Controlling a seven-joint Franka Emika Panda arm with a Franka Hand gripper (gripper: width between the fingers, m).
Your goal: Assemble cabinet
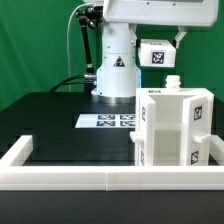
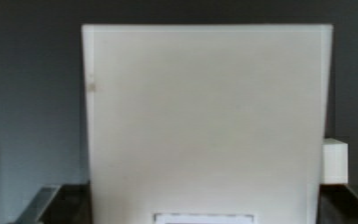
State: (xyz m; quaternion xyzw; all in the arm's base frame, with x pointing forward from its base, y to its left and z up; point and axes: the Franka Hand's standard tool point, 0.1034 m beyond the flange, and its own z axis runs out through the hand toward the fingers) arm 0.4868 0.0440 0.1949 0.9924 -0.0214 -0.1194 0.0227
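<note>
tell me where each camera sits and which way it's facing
Exterior view: off the arm, outside the white border frame, facing the robot base across the cabinet body and marker board; shows the arm and gripper.
Wrist view: on the wrist, facing a white panel close up; the gripper fingers show at the bottom left and right edges.
Shared: apparently that white panel, held in mid-air by the gripper.

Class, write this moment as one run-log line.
tool: shut on panel | panel: aloft | cabinet body: on table
</note>
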